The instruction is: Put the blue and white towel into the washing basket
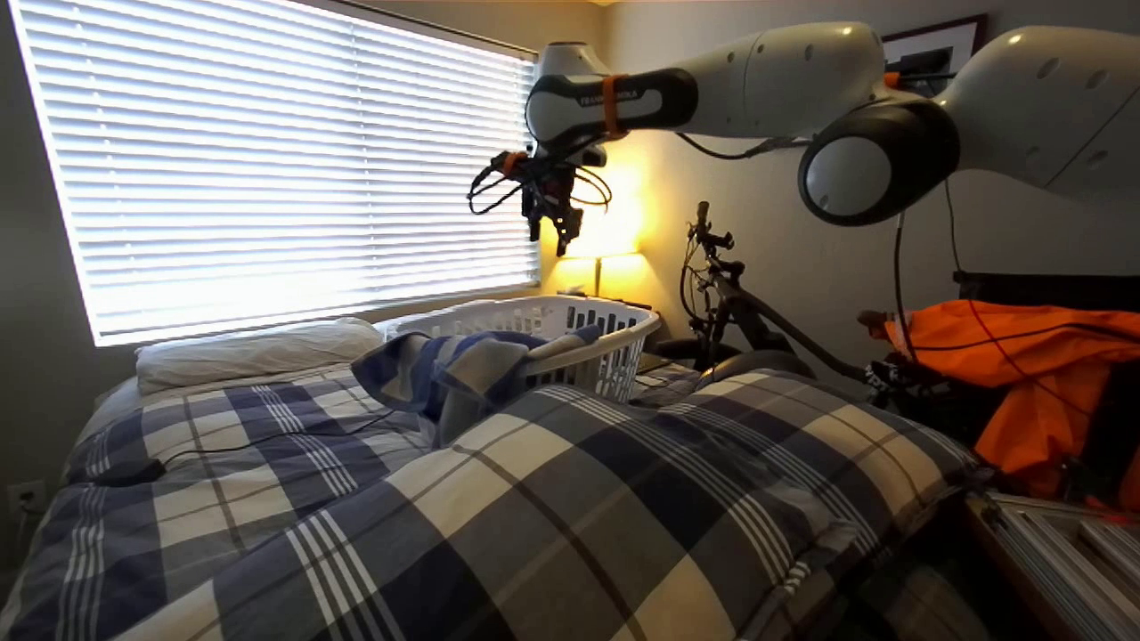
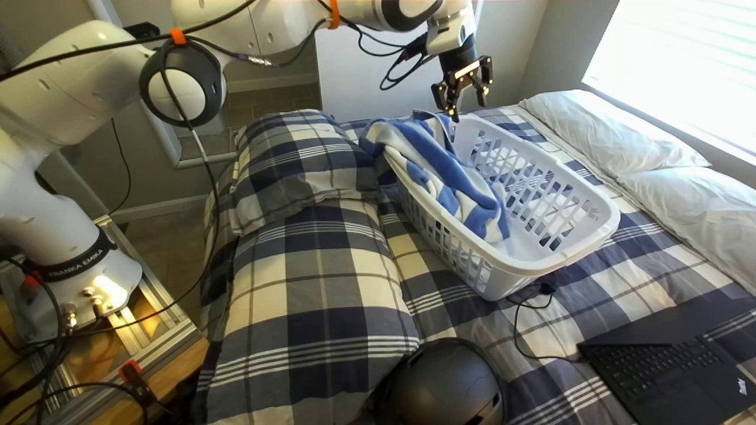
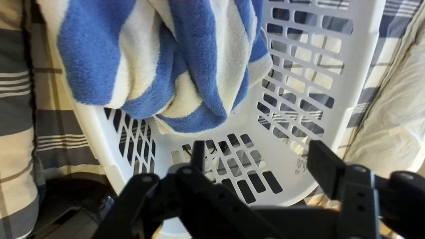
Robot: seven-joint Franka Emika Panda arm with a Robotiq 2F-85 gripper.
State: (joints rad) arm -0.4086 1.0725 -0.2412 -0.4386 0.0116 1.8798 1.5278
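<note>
The blue and white striped towel [image 2: 443, 162] is draped over one long side of the white washing basket [image 2: 570, 260]. Part of the towel lies inside the basket and part hangs over the rim, as both exterior views show; in an exterior view the towel [image 1: 481, 361] droops outside the basket [image 1: 628, 334]. My gripper [image 2: 468, 110] is above the basket, apart from the towel; it is also high above in an exterior view [image 1: 550, 239]. In the wrist view my gripper [image 3: 255, 149] is open and empty, with the towel [image 3: 199, 73] ahead of the fingers and the basket [image 3: 289, 179] below.
Plaid pillows [image 2: 319, 260] lie along the basket's near side. White pillows [image 2: 614, 133] lie by the window. A black helmet [image 2: 446, 383], a laptop [image 2: 667, 360] and a cable are on the bed. A lamp [image 1: 606, 223] and a bicycle [image 1: 757, 320] stand behind.
</note>
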